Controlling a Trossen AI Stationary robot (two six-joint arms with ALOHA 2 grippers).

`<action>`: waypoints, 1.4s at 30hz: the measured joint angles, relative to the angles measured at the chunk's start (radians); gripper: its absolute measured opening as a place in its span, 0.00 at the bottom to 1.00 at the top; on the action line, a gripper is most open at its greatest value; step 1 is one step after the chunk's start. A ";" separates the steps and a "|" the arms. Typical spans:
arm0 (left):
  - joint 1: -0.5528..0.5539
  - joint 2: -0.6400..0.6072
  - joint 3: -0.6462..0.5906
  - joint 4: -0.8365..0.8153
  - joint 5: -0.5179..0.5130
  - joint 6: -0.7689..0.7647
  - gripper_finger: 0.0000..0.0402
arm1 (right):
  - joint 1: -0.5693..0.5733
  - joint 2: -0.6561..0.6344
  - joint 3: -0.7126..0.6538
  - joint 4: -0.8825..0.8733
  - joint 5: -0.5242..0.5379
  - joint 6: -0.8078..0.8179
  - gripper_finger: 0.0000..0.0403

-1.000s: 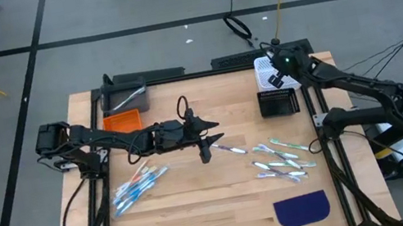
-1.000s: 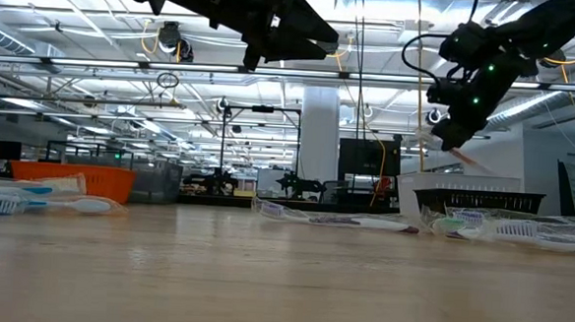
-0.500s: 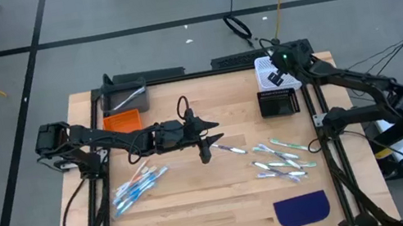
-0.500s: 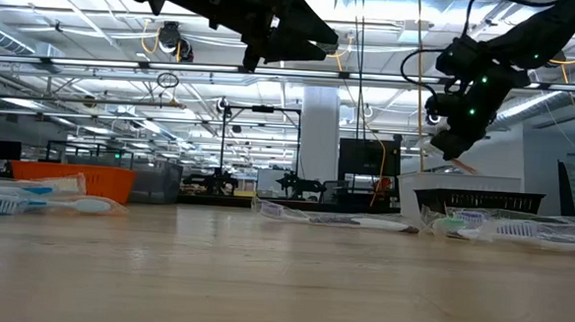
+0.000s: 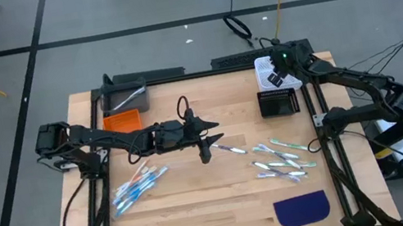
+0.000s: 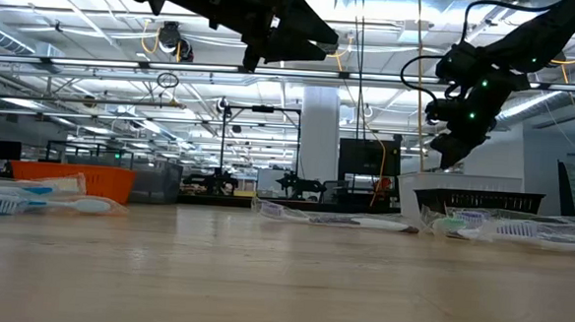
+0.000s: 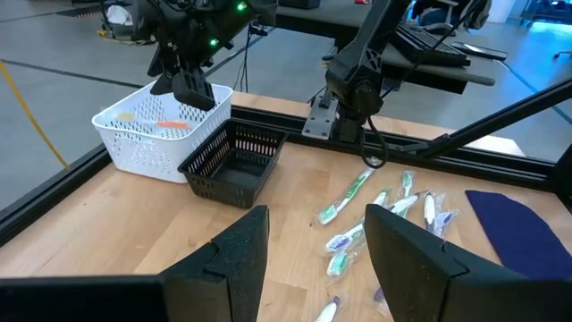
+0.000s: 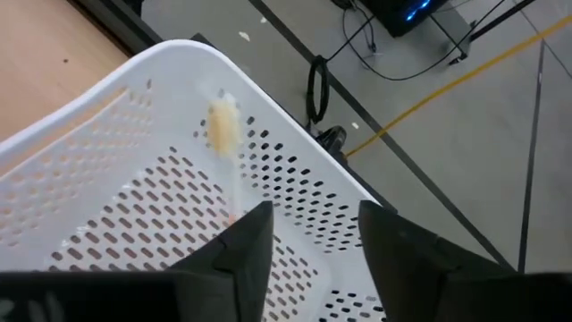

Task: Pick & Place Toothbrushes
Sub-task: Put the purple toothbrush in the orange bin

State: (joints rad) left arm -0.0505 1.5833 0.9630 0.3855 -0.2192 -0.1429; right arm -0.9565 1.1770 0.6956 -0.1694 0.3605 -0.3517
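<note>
Toothbrushes lie flat on the wooden table in a left cluster (image 5: 138, 186) and a right cluster (image 5: 280, 159), with a single one (image 5: 229, 149) between them. My left gripper (image 5: 206, 147) hangs open above the table's middle, its fingers (image 7: 241, 259) holding nothing. My right gripper (image 6: 453, 150) stands open over the white basket (image 5: 265, 73) at the far right. An orange-accented toothbrush (image 7: 165, 125) lies inside that basket. In the right wrist view a blurred pale shape (image 8: 222, 125) shows against the basket's wall.
A black basket (image 5: 278, 102) stands just in front of the white one. An orange bin (image 5: 121, 121) and a grey bin (image 5: 126, 101) sit at the far left. A dark blue half-round mat (image 5: 302, 209) lies near the front right. Bare wood lies along the near edge.
My right gripper has let go over the white basket. The orange-tipped toothbrush that stuck out below its fingers a second ago and half a second ago shows there no longer.
</note>
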 joint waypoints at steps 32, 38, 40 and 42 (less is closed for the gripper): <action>0.000 0.000 0.000 -0.001 0.000 0.009 0.47 | 0.595 -0.116 0.000 -0.115 -0.466 0.325 0.43; 0.000 0.000 0.000 -0.001 0.000 0.009 0.47 | 0.796 -0.058 0.000 -0.091 -0.391 0.406 0.43; 0.000 0.000 0.000 -0.002 0.000 0.009 0.47 | 0.854 -0.029 0.000 -0.072 -0.358 0.433 0.43; 0.000 0.000 0.000 -0.002 0.000 0.009 0.47 | 0.903 -0.003 0.000 -0.055 -0.329 0.449 0.43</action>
State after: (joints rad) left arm -0.0502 1.5833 0.9627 0.3834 -0.2195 -0.1341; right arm -0.0537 1.1741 0.6956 -0.2242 0.0315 0.0974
